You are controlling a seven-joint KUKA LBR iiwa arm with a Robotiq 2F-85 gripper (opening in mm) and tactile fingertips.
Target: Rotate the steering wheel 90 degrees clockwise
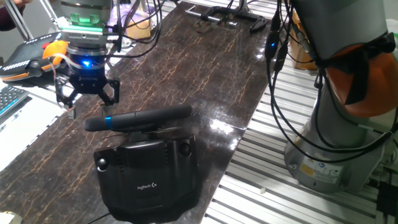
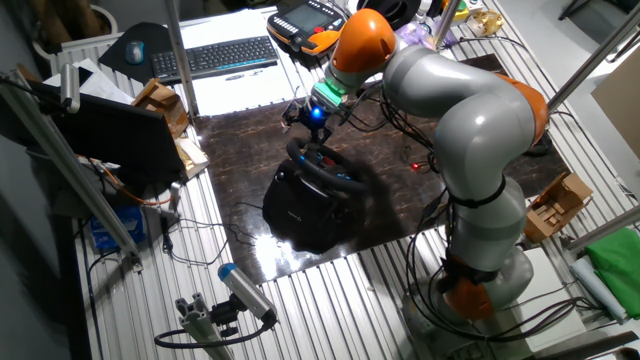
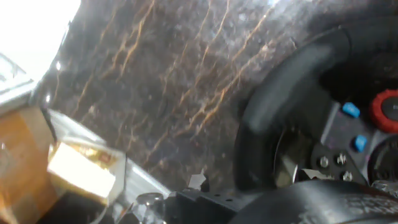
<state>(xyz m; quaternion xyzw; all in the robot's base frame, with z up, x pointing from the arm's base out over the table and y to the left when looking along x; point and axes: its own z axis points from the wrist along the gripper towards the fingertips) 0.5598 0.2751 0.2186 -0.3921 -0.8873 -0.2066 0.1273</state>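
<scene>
Steering wheel (image 1: 138, 120) sits on its black base (image 1: 149, 180) mid-table, untouched, with the gripper (image 1: 87, 96) hovering above its left rim, jaws spread wide and empty, apparently positioned to descend and grasp.

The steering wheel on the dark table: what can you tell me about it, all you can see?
The steering wheel is a black round rim with a matte, rubbery look and a small blue stripe on its left part. It sits tilted atop a bulky black base bearing a Logitech logo, on the dark marbled table. The hand view shows blue and red buttons on its hub. Nothing touches it: the gripper hangs just above its left end, fingers apart.
</scene>
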